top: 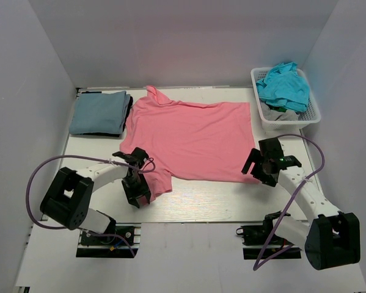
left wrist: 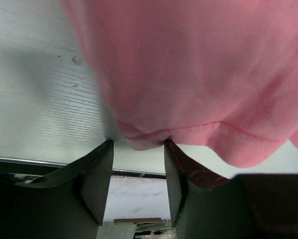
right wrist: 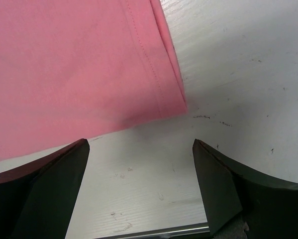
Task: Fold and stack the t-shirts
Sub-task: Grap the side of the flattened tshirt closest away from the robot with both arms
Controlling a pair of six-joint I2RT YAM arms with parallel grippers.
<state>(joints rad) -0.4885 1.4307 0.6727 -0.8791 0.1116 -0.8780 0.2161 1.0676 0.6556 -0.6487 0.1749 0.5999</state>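
A salmon-pink t-shirt [top: 192, 137] lies spread flat mid-table. My left gripper [top: 137, 194] is at its near-left sleeve. In the left wrist view the gripper [left wrist: 138, 143] is open, and the sleeve's stitched hem [left wrist: 188, 130] lies right at the fingertips. My right gripper [top: 256, 171] is open just off the shirt's near-right corner. In the right wrist view that gripper [right wrist: 141, 142] has bare table between its fingers, and the pink corner [right wrist: 173, 102] lies just ahead. A folded grey-blue t-shirt [top: 99, 112] rests on a dark one [top: 129, 113] at the back left.
A white lattice basket [top: 289, 124] at the back right holds a teal t-shirt [top: 285, 85] over a grey one [top: 280, 114]. White walls close in the back and both sides. The table's near edge [top: 201, 221] runs just behind both grippers.
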